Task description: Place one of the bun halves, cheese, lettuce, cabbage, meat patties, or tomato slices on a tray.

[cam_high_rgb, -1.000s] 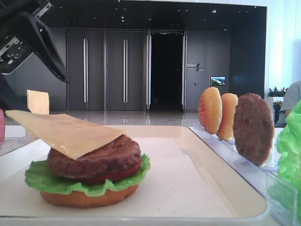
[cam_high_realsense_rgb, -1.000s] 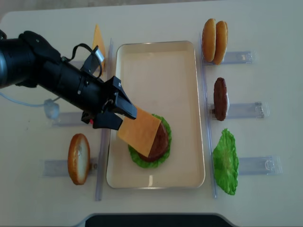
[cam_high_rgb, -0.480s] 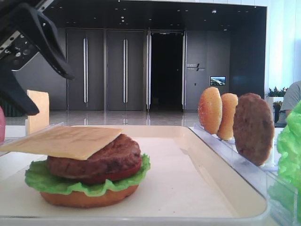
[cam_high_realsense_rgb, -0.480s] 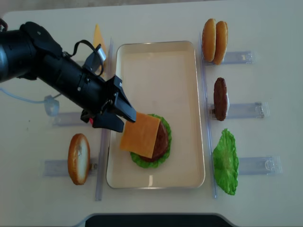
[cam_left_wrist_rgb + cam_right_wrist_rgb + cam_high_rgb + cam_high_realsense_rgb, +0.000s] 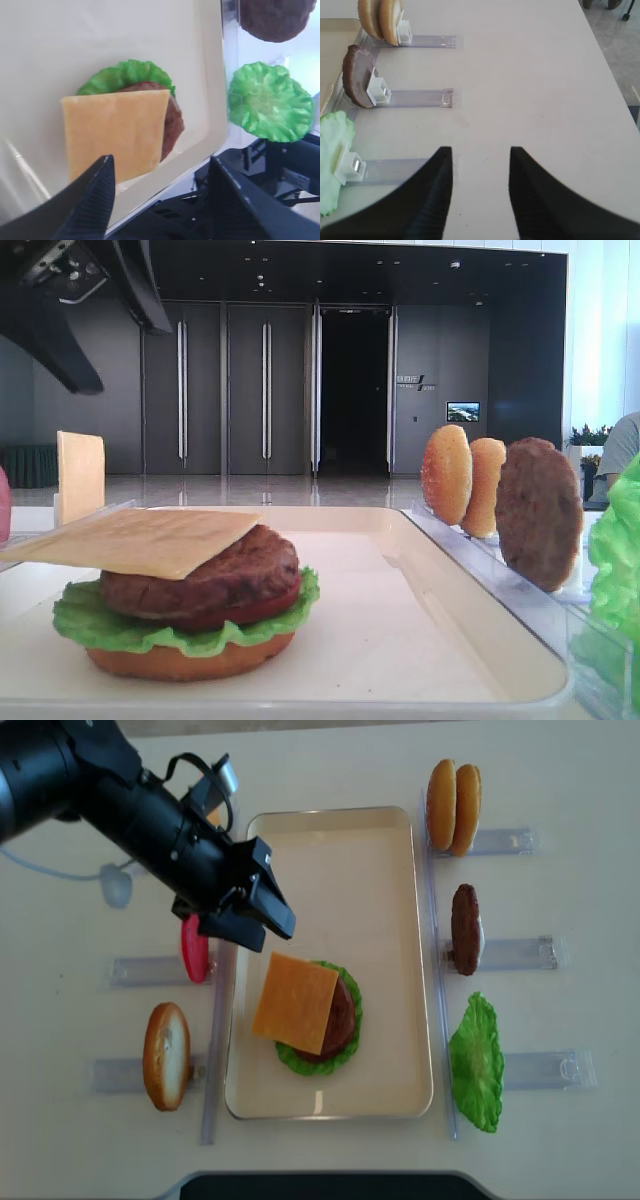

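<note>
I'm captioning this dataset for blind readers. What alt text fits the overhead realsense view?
A cheese slice lies on a stack of meat patty, lettuce and more on a cream tray, with the open, empty left gripper above and left of it. Racks around the tray hold two bun halves, a patty, a lettuce leaf, a tomato slice and another bun half.

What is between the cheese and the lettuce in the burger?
Under the cheese sits a meat patty, then a thin red tomato slice, then the lettuce. The low exterior high view shows it.
</note>
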